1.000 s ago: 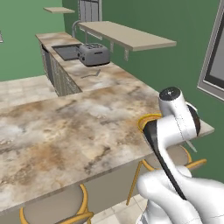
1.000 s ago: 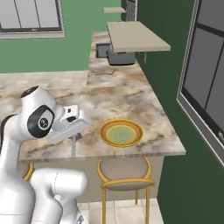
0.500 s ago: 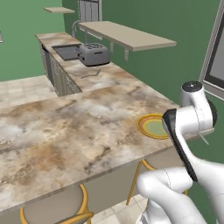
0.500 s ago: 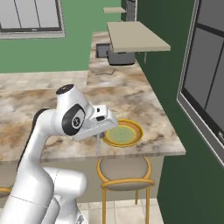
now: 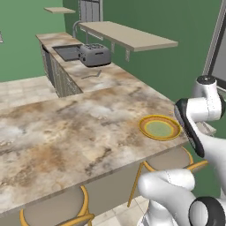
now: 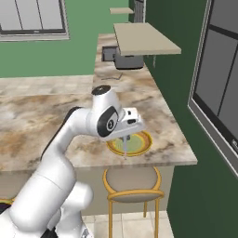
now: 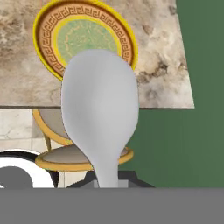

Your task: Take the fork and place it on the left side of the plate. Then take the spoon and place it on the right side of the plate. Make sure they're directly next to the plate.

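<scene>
— Moved since a second ago? 
— Swung right: my hand (image 6: 124, 142), clamped on the spoon (image 7: 99, 109), now hangs at centre frame over the plate (image 6: 145, 143) near the table (image 6: 56, 121) edge.

A marble table (image 5: 66, 128) carries a grey toaster (image 5: 94, 54) beside a sink (image 5: 67, 52). A beige shelf (image 5: 128, 36) hangs above. Yellow stools (image 6: 132, 188) stand below the edge.

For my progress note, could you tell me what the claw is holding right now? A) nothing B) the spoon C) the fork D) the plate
B: the hand view shows the spoon, its oval bowl pointing away from the claw, above the plate.
</scene>
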